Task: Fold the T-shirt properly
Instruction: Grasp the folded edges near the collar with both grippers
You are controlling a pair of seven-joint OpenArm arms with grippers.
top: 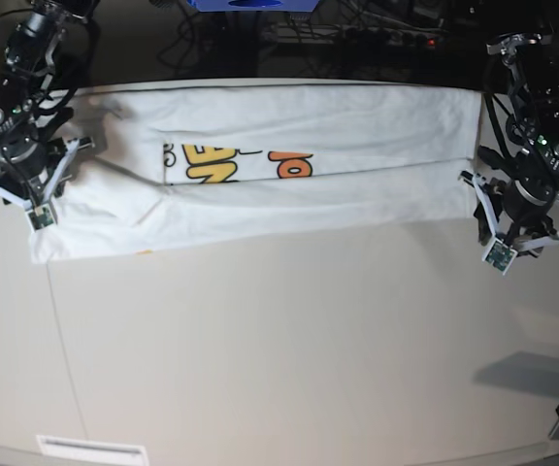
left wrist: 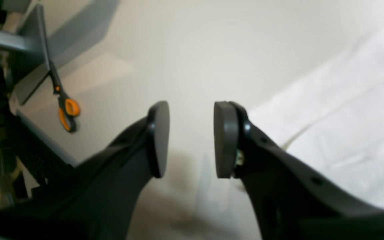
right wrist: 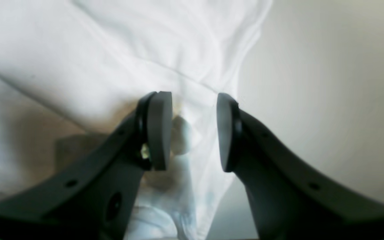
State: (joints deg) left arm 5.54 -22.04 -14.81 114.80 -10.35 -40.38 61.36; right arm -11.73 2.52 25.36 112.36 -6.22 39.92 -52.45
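Shirt: the T-shirt (top: 260, 180) lies as a long folded band across the far side of the table (top: 279, 349), print partly showing.
My left claw (left wrist: 192, 138): parted, holding nothing, just off the shirt's end over bare table.
My right claw (right wrist: 193, 131): parted, empty, cloth beneath the gap.
Stray item: scissors (left wrist: 66, 106) well away from the shirt.
Risk: if I pinch only the top layer, the fold may skew or bunch.
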